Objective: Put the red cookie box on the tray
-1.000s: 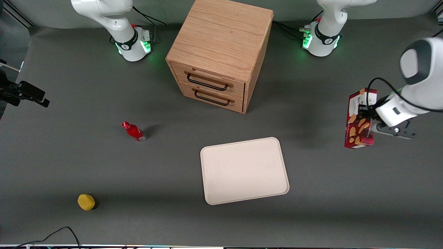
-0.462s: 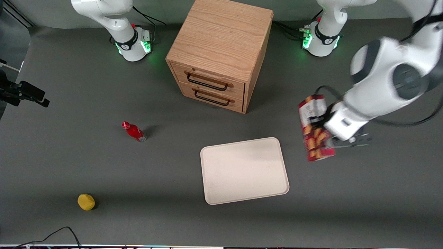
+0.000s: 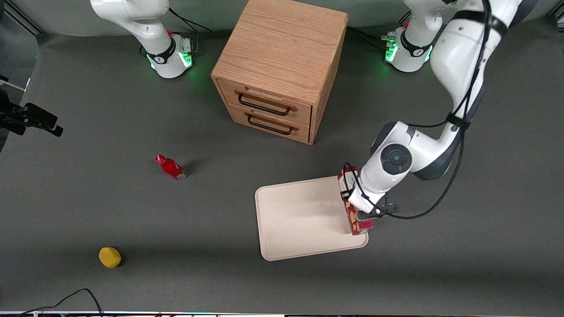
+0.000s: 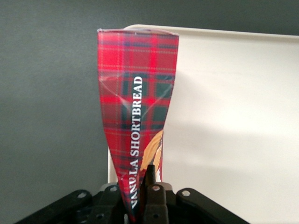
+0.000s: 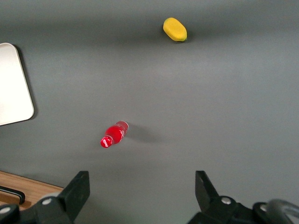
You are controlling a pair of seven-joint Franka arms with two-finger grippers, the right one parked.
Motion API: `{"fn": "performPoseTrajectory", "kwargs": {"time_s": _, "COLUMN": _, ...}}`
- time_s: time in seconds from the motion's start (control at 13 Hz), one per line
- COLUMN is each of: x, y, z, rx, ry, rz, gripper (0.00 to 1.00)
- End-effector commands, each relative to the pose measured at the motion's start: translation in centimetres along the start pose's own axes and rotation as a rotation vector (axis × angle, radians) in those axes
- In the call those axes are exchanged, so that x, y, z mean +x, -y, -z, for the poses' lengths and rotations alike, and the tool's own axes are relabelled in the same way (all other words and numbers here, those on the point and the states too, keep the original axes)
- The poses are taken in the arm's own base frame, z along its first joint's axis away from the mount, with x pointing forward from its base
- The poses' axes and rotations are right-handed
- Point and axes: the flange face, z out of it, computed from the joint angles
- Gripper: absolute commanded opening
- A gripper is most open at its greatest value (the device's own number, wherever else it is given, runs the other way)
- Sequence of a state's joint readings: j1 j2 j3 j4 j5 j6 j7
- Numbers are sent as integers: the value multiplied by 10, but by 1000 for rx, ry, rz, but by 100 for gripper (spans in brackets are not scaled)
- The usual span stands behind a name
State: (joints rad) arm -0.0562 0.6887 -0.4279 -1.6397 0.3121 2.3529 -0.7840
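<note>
The red cookie box, dark-red plaid with tan cookie pictures, hangs in my left gripper over the edge of the cream tray that lies toward the working arm's end. The gripper is shut on the box. In the left wrist view the box reads "VANILLA SHORTBREAD" and runs out from the gripper with the tray beneath and beside it. One dark fingertip presses on the box face. I cannot tell whether the box touches the tray.
A wooden two-drawer cabinet stands farther from the front camera than the tray. A small red bottle and a yellow object lie toward the parked arm's end, both also in the right wrist view as the bottle and yellow object.
My left arm has swung the box from the working arm's end of the table to over the tray's edge, and lowered it.
</note>
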Motion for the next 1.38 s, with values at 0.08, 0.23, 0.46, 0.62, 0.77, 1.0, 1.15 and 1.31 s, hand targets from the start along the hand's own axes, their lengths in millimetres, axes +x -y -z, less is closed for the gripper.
{"fn": "performPoseTrajectory", "kwargs": {"time_s": 0.08, "x": 5, "y": 3, "z": 15, "rx": 31, "ry": -34, "rz": -11, "gripper": 100}}
{"fn": "performPoseTrajectory", "kwargs": {"time_s": 0.23, "x": 6, "y": 12, "z": 43, "rx": 89, "ry": -6, "rz": -16, "gripper": 100}}
{"fn": "performPoseTrajectory", "kwargs": {"time_s": 0.46, "x": -3, "y": 32, "z": 143, "rx": 133, "ry": 89, "rz": -61, "gripper": 100}}
{"fn": "performPoseTrajectory", "kwargs": {"time_s": 0.62, "x": -2, "y": 75, "z": 208, "rx": 152, "ry": 129, "rz": -115, "gripper": 100}}
{"fn": "performPoseTrajectory", "kwargs": {"time_s": 0.77, "x": -8, "y": 127, "z": 272, "rx": 143, "ry": 182, "rz": -198, "gripper": 100}}
{"fn": "performPoseTrajectory", "kwargs": {"time_s": 1.0, "x": -28, "y": 219, "z": 344, "rx": 106, "ry": 272, "rz": -312, "gripper": 100}}
{"fn": "performPoseTrajectory", "kwargs": {"time_s": 1.15, "x": -50, "y": 259, "z": 367, "rx": 92, "ry": 287, "rz": -337, "gripper": 100}}
{"fn": "performPoseTrajectory", "kwargs": {"time_s": 1.31, "x": -63, "y": 274, "z": 374, "rx": 88, "ry": 284, "rz": -311, "gripper": 100}}
